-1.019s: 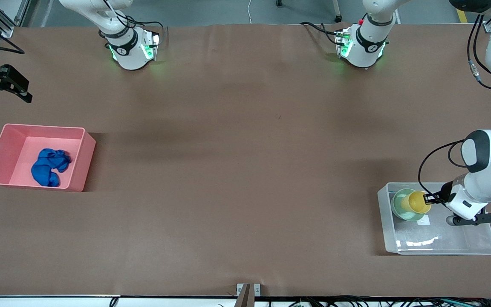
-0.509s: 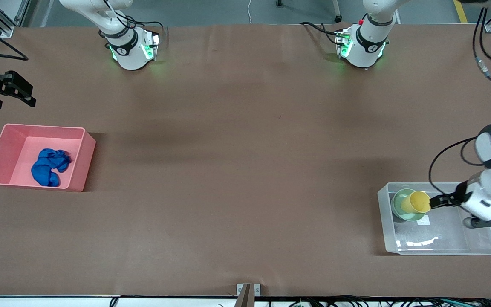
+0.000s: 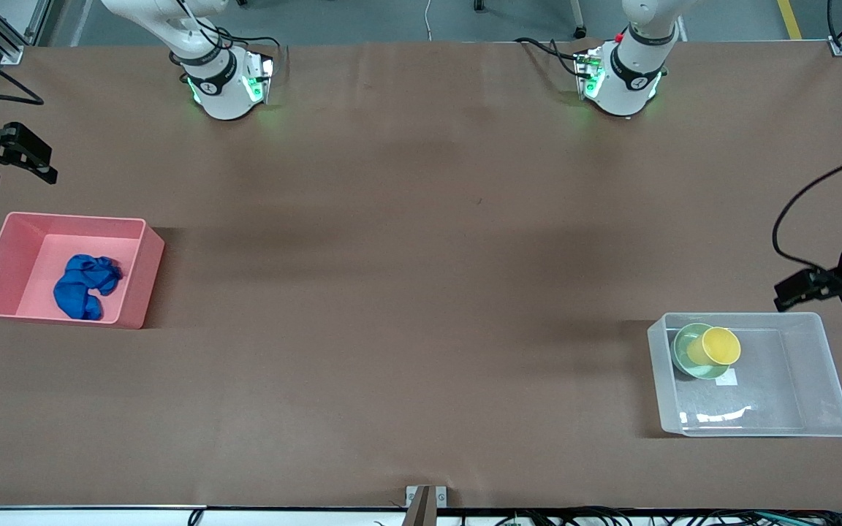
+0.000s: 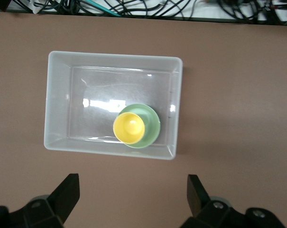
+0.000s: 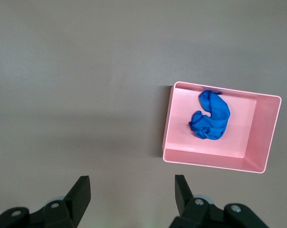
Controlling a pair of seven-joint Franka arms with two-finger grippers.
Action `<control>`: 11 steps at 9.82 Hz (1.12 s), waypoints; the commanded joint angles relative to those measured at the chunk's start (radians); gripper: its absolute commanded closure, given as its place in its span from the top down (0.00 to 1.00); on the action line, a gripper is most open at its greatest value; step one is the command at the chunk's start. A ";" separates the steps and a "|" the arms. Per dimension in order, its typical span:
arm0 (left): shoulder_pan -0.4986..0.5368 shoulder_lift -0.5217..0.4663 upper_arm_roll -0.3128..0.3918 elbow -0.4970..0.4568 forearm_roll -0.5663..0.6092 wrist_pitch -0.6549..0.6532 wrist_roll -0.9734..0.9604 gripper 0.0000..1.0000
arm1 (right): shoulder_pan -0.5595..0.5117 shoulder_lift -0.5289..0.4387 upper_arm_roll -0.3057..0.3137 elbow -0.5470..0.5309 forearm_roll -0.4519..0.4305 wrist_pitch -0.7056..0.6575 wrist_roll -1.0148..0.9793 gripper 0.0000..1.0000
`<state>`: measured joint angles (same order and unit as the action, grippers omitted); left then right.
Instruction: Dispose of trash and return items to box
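Note:
The yellow cup point(image 3: 717, 345) stands in the mint-green bowl point(image 3: 684, 359) at one corner of the clear box point(image 3: 794, 387), at the left arm's end of the table. The left wrist view shows the cup point(image 4: 129, 127), the bowl point(image 4: 152, 128) and the box point(image 4: 86, 90) from above. My left gripper point(image 3: 786, 291) is open and empty point(image 4: 132, 190), up over bare table beside the box. The blue wad point(image 3: 87, 285) lies in the pink bin point(image 3: 74, 217). My right gripper point(image 3: 47, 162) is open and empty point(image 5: 132, 187), over the table beside the bin point(image 5: 214, 161), which holds the wad point(image 5: 210, 116).
The brown table top point(image 3: 421, 292) spreads wide between the bin and the box. Both arm bases stand along the table's edge farthest from the front camera. Cables lie along the edge nearest to it.
My left gripper has let go of the yellow cup, risen and drawn out of the box toward the table's end. The cup stays in the bowl. The right gripper has barely moved.

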<state>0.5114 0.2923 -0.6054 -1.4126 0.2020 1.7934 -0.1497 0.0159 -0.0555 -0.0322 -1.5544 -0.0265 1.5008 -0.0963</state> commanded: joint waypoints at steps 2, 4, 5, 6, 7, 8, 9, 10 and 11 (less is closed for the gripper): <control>-0.055 -0.125 0.034 -0.026 -0.102 -0.113 0.012 1.00 | -0.011 0.000 0.008 0.005 -0.006 -0.007 -0.014 0.80; -0.268 -0.209 0.265 -0.046 -0.163 -0.216 0.024 1.00 | -0.013 0.011 0.008 0.013 -0.001 0.001 -0.013 1.00; -0.354 -0.251 0.351 -0.092 -0.176 -0.221 0.025 1.00 | -0.014 0.011 0.008 0.014 -0.001 0.001 -0.013 1.00; -0.428 -0.295 0.422 -0.145 -0.177 -0.221 0.029 1.00 | -0.013 0.011 0.008 0.014 -0.001 0.002 -0.013 1.00; -0.462 -0.332 0.453 -0.191 -0.179 -0.221 0.030 1.00 | -0.011 0.016 0.009 0.013 0.000 0.004 -0.013 1.00; -0.474 -0.375 0.460 -0.242 -0.179 -0.215 0.030 1.00 | -0.011 0.017 0.008 0.013 0.000 0.006 -0.013 1.00; -0.475 -0.398 0.460 -0.264 -0.193 -0.215 0.030 1.00 | -0.011 0.019 0.008 0.008 0.000 0.016 -0.013 1.00; -0.470 -0.424 0.460 -0.284 -0.193 -0.218 0.030 1.00 | -0.011 0.019 0.008 0.007 0.000 0.019 -0.011 1.00; -0.467 -0.426 0.460 -0.275 -0.185 -0.247 0.032 1.00 | -0.011 0.017 0.008 0.007 0.000 0.019 -0.011 1.00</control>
<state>0.0451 -0.1019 -0.1579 -1.6271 0.0288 1.5574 -0.1388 0.0151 -0.0400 -0.0317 -1.5542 -0.0264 1.5182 -0.0995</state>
